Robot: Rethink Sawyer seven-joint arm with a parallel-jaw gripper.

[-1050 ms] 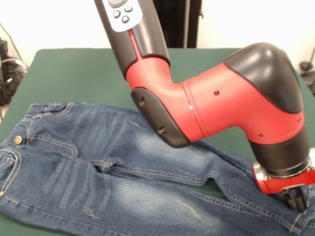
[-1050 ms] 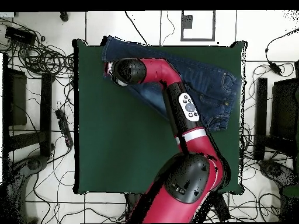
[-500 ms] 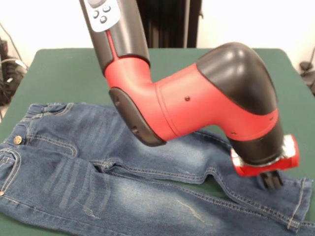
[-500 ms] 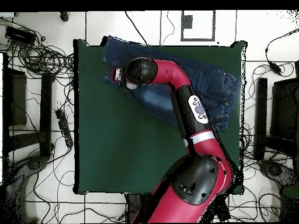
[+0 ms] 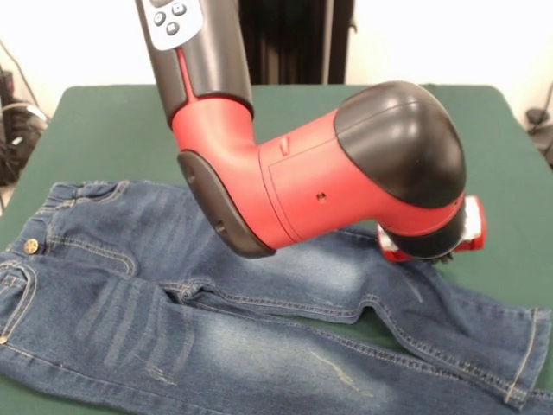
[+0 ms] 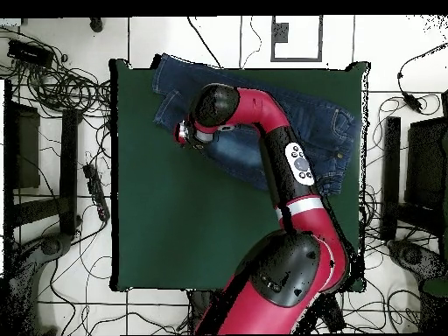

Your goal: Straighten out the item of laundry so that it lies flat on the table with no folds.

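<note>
The jeans [image 5: 259,311] lie spread across the table [image 5: 112,130] toward its 12 o'clock edge, legs nearly flat, slight creases left. The gripper [image 5: 432,251] hovers above one leg; its finger state I cannot tell.

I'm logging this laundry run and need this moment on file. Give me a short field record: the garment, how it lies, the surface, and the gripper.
garment: blue denim jeans, faded patches, tan stitching
lay: spread front up, both legs stretched out, slight wrinkles at the crotch, hems of both legs flat
placement: along one edge of the table, waistband by a side edge
surface: dark green top
gripper: just above one trouser leg, mostly hidden behind the wrist; fingers not readable
</note>
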